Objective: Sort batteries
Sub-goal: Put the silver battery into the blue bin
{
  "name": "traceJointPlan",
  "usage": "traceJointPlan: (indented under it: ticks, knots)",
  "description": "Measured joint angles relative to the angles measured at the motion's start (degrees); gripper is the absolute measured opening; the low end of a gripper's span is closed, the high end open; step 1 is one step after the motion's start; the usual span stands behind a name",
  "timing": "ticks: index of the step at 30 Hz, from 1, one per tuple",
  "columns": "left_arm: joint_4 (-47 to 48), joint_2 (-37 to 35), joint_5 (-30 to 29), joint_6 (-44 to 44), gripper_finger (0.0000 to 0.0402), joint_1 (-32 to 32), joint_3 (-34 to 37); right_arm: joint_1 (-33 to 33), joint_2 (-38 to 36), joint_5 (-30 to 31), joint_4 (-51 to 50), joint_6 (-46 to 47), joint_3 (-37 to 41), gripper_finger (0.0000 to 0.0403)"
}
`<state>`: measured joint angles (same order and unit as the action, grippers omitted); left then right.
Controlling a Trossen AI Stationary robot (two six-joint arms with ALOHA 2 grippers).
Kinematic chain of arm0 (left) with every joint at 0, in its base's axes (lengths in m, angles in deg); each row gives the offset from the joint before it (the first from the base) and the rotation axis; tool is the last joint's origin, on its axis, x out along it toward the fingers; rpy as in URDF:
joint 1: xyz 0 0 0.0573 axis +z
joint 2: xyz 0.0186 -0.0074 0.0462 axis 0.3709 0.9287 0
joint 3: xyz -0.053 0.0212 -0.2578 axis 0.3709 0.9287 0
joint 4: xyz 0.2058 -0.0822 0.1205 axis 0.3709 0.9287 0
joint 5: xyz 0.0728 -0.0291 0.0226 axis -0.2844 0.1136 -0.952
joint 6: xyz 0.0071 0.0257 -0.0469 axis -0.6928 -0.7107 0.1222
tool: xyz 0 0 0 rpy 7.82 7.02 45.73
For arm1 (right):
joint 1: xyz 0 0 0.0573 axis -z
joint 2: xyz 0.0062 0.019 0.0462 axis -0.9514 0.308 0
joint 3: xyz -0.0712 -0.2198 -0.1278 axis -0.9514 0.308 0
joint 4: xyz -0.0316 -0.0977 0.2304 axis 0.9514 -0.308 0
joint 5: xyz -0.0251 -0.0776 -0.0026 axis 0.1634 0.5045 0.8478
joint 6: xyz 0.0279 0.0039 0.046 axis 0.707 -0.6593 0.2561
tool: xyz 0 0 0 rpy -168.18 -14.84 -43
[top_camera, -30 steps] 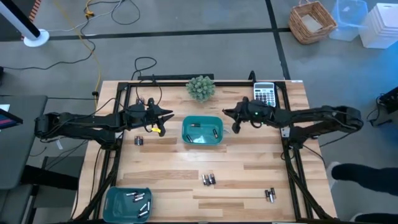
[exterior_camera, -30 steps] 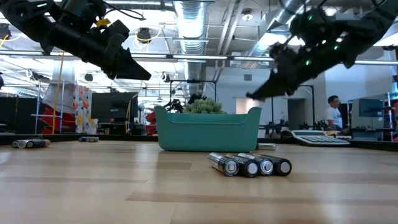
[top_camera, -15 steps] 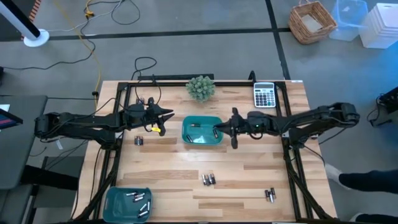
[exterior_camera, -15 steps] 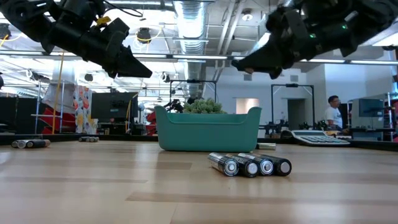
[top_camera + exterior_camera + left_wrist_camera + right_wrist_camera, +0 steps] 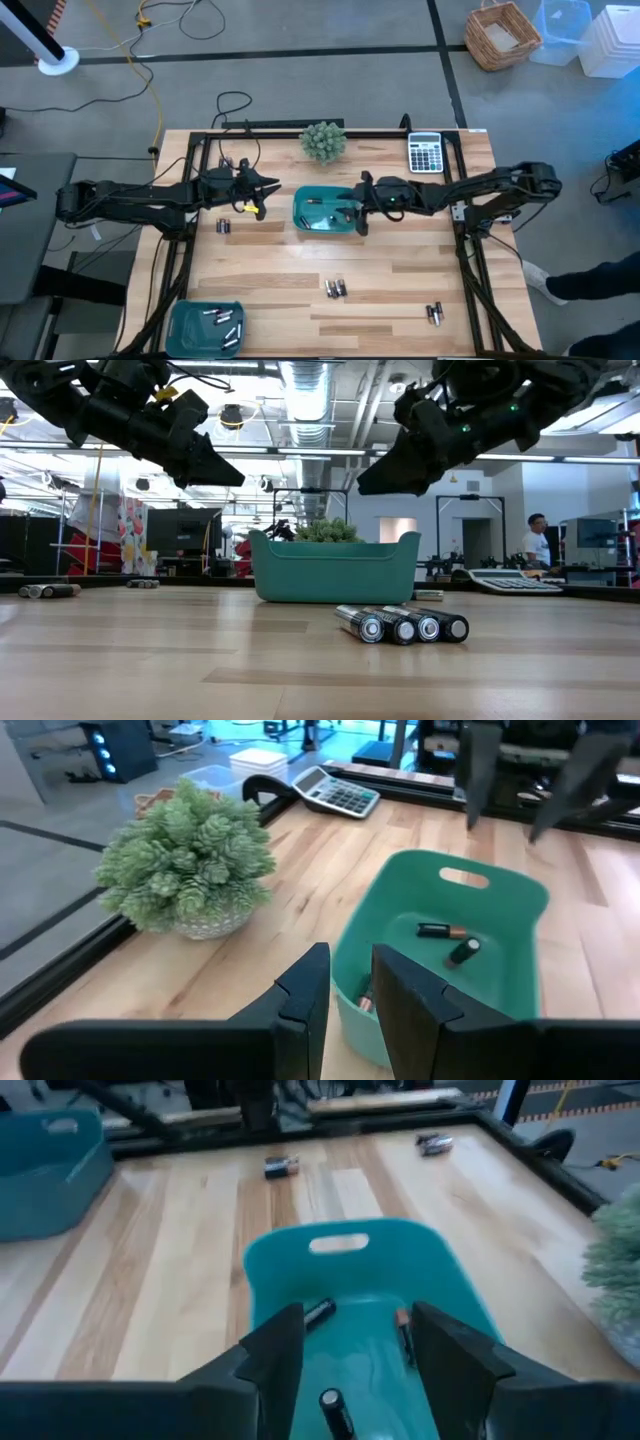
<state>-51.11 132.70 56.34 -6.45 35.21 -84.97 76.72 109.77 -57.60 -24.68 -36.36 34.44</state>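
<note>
The right tool (image 5: pixel 357 212) hangs over the right rim of the teal tray (image 5: pixel 300 224) at the middle of the counter (image 5: pixel 400 270), its fingers spread wide with nothing between them. In its wrist view a battery (image 5: pixel 330 1403) lies in the tray just below the gap, near two others.

The left tool (image 5: pixel 262 193) waits above the counter just left of the tray, fingers drawn narrow with only a slim gap; whether it holds anything cannot be told.

More batteries lie loose on the counter: a row of four (image 5: pixel 402 625) near the front, a pair (image 5: pixel 434 313) at the near right, some (image 5: pixel 223 226) on the left. A second teal tray (image 5: pixel 190 318) at the near left corner holds a few.

Risks, as a judgement: the right tool sits close to the tray's rim, so pulling away low could catch the wall and shove or tip the light tray. The cells are round, and a knock could set the loose ones rolling.

Against a second ago, the right arm has moved left from beside the calculator (image 5: pixel 426 152) to the tray, and its fingers have gone from nearly closed to wide. The left arm has not moved.
</note>
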Motion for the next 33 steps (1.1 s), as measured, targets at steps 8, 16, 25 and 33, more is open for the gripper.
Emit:
traceJointPlan:
  ticks: [8,16,25,33]
  knots:
    - [0.0,0.0,0.5,-0.3,0.0072,0.0,0.0,-2.1,-10.6,11.0,-0.1,1.1,7.1,0.0178]
    - [-0.1,0.0,0.5,-0.4,0.0072,0.0,0.0,-3.6,-17.6,17.8,-0.6,6.7,15.7,0.0167]
    - [-0.2,0.0,0.5,-0.4,0.0072,0.0,0.0,-5.7,-14.8,19.0,-8.5,11.8,19.2,0.0167]
    - [-0.3,0.0,0.5,-0.4,0.0072,0.0,0.0,-6.4,-5.6,19.0,-4.9,12.8,19.1,0.0167]
